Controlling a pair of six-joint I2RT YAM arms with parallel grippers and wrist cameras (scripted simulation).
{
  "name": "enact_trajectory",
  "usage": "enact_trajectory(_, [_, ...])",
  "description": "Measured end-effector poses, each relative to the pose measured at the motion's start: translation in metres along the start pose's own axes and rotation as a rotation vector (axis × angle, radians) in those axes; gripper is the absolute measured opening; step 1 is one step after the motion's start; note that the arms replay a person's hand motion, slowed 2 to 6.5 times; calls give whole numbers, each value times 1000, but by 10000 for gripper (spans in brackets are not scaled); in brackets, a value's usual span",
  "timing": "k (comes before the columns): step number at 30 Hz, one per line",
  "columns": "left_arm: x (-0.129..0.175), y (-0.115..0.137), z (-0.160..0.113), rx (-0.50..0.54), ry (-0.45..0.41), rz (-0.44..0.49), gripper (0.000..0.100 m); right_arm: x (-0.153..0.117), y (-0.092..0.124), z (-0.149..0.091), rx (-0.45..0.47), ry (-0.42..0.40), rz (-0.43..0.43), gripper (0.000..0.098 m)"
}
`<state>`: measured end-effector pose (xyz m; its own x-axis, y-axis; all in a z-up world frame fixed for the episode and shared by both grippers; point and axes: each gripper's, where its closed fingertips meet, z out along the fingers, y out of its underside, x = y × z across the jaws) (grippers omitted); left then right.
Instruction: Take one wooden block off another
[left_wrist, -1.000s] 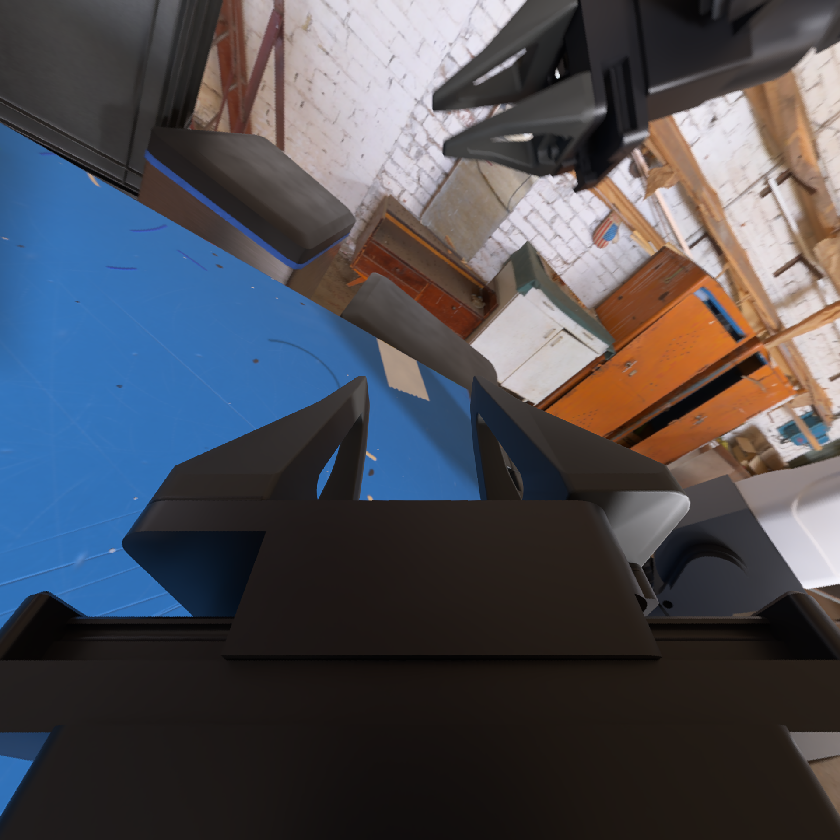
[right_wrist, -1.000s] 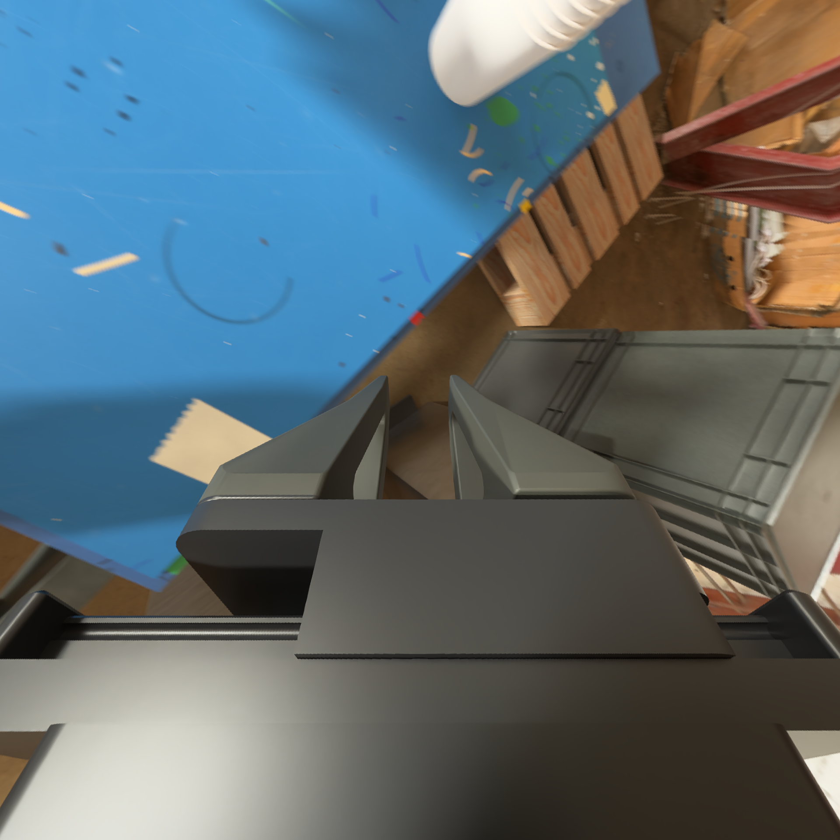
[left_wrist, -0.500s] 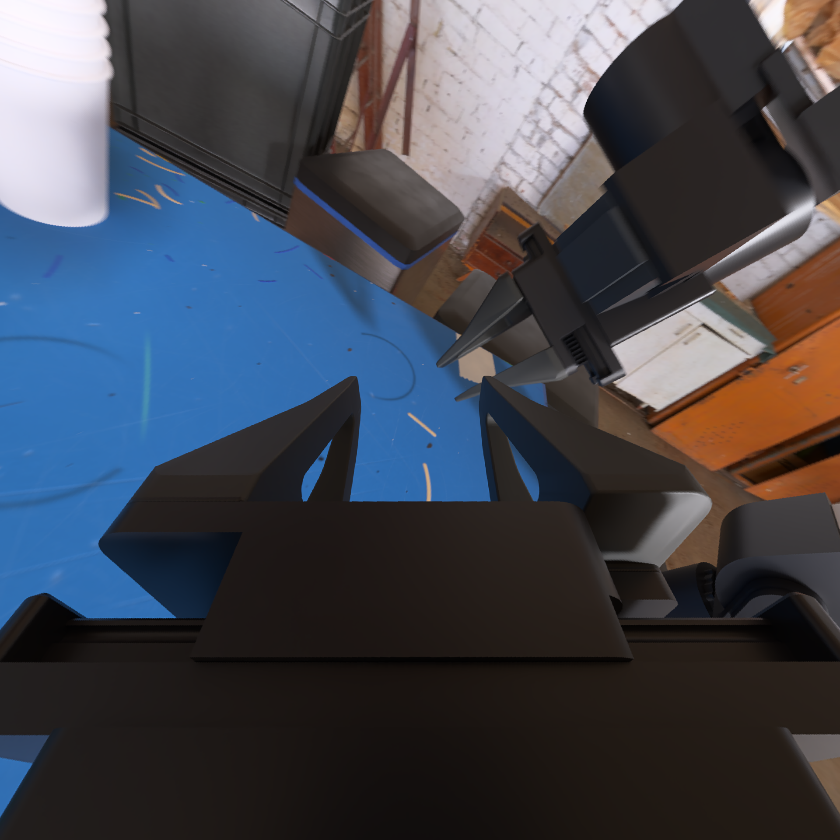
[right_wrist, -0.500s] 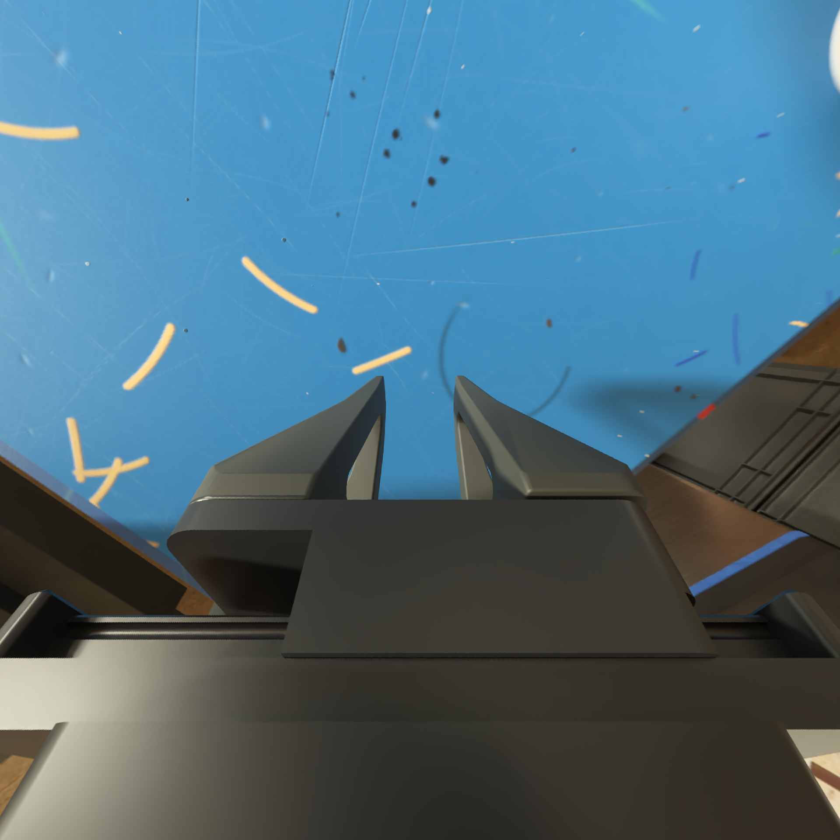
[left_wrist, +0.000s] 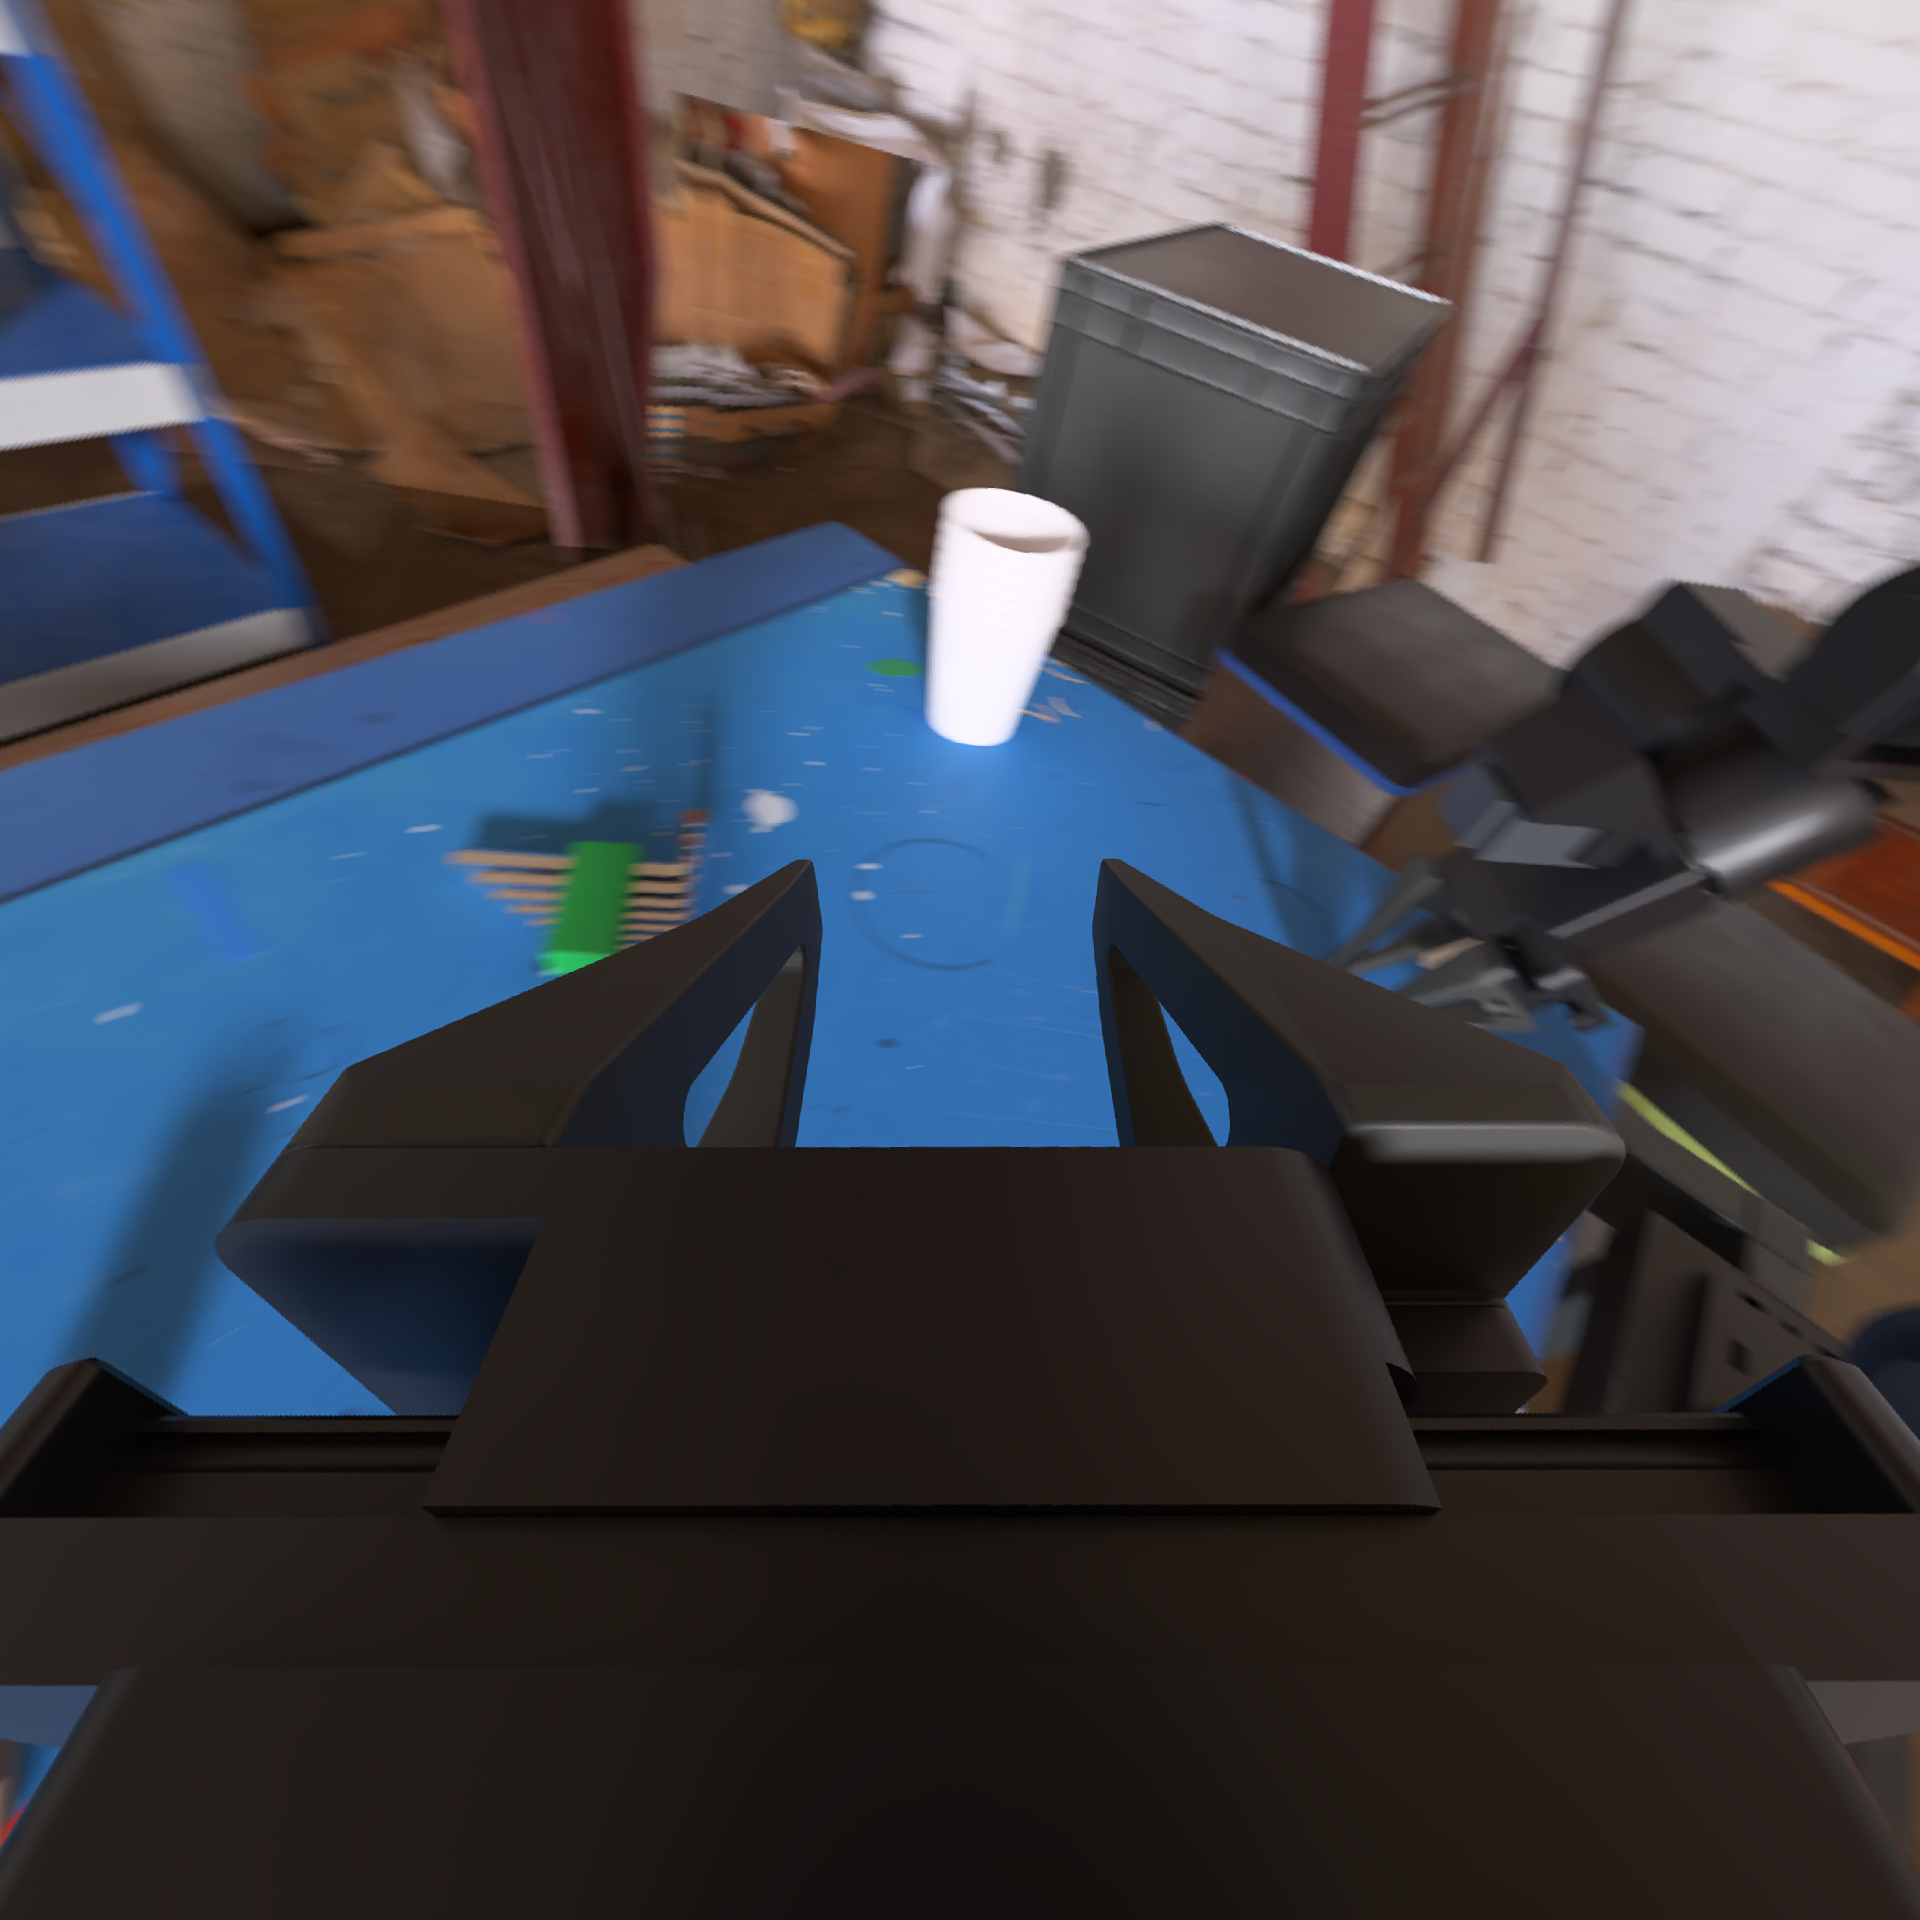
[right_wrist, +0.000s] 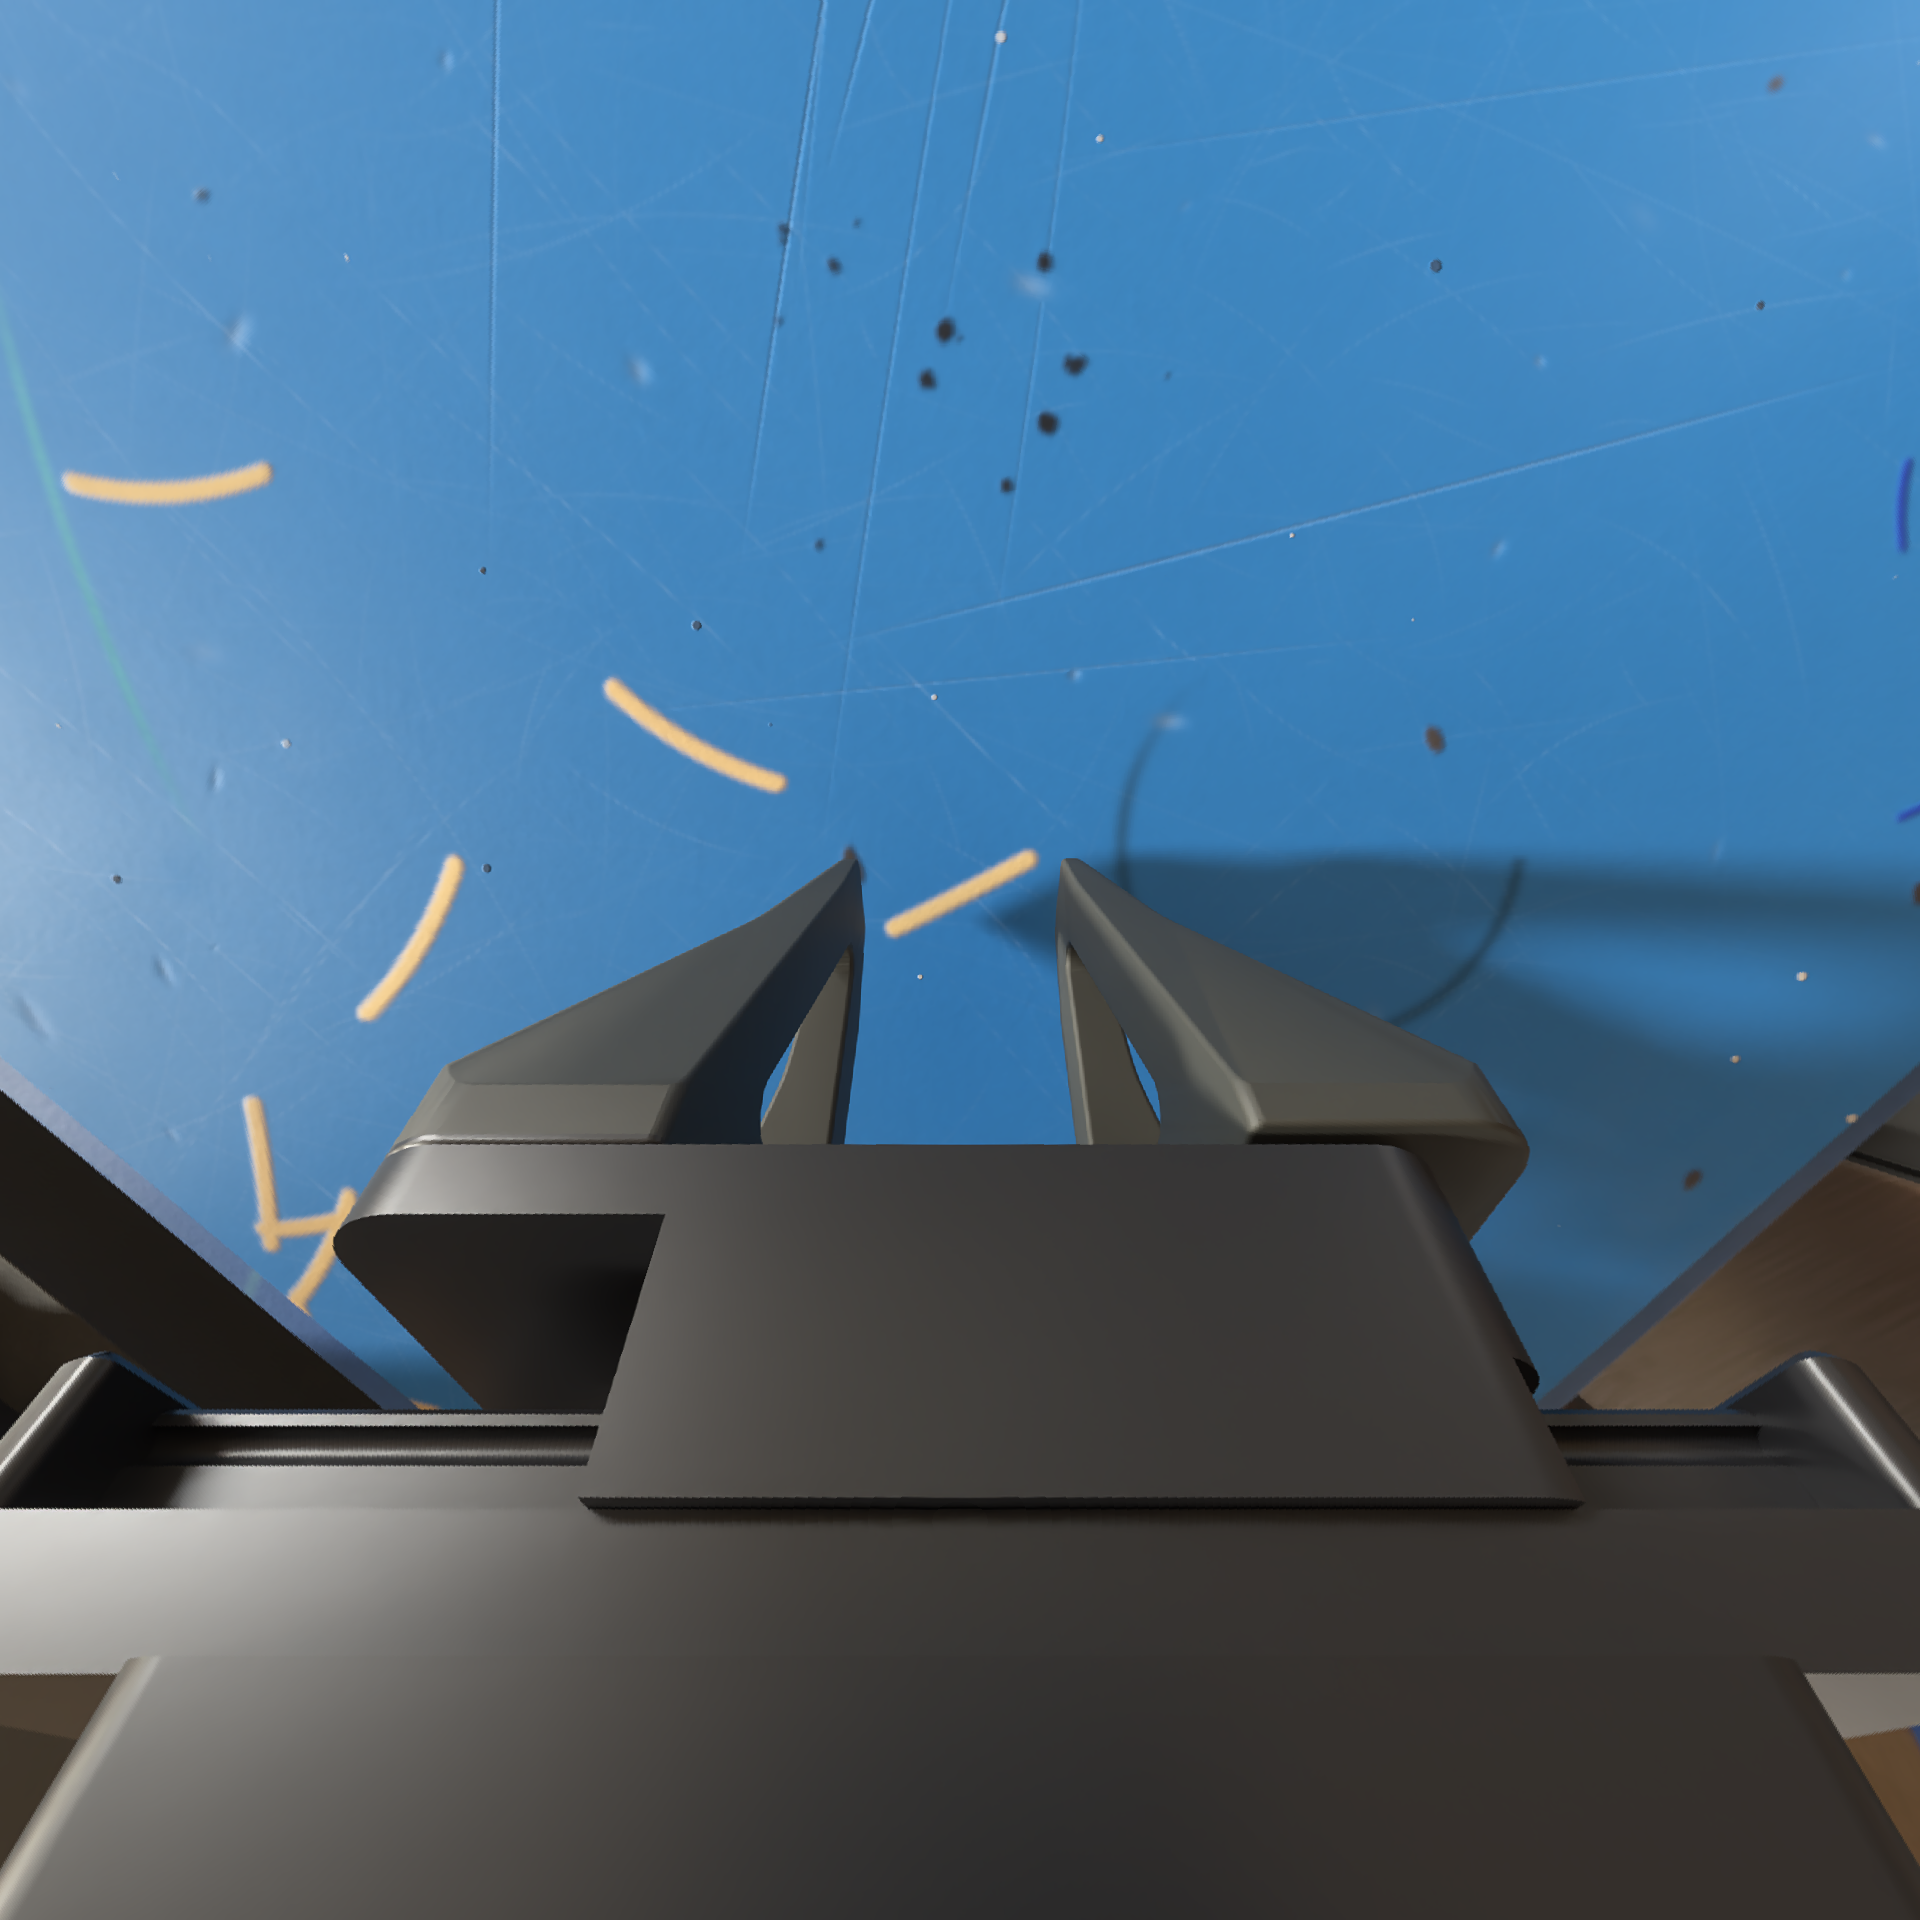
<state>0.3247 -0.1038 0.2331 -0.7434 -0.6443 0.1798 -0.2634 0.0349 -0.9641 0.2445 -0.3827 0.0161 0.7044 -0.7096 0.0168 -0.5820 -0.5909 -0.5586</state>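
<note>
In the left wrist view, a green block (left_wrist: 587, 902) lies across a tan striped piece (left_wrist: 644, 883) on the blue table (left_wrist: 312, 997), left of and beyond my fingertips. The picture is blurred, so I cannot tell how the two rest on each other. My left gripper (left_wrist: 956, 883) is open and empty above the table. My right gripper (right_wrist: 958, 878) is open and empty, close over bare blue table (right_wrist: 1351, 416) with tan streaks. No block shows in the right wrist view. The right arm (left_wrist: 1662, 821) shows at the right of the left wrist view.
A stack of white cups (left_wrist: 997, 623) stands upright at the table's far side. A dark grey bin (left_wrist: 1216, 416) stands behind it, off the table. A dark padded block (left_wrist: 1382, 675) sits at the far right edge. Table edges show low in the right wrist view.
The left wrist view has swung round fast, bringing the cups, the bin and the green block into sight. The right gripper has moved closer to the table, with its jaws slightly wider.
</note>
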Motion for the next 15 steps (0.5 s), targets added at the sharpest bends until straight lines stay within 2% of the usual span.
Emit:
enact_trajectory(4, [-64, -14, -43, -16, -274, 18, 441, 2, 0, 1, 52, -25, 53, 312])
enact_trajectory(8, [-128, 3, -72, -161, -491, 24, 447, 6, -2, 2, 101, -25, 80, 293])
enact_trajectory(11, [-167, 34, -80, -343, -578, -7, 501, 8, -3, 2, 123, -17, 78, 292])
enact_trajectory(15, [-204, 84, -81, -577, -624, -65, 573, 8, -4, 2, 134, -15, 75, 292])
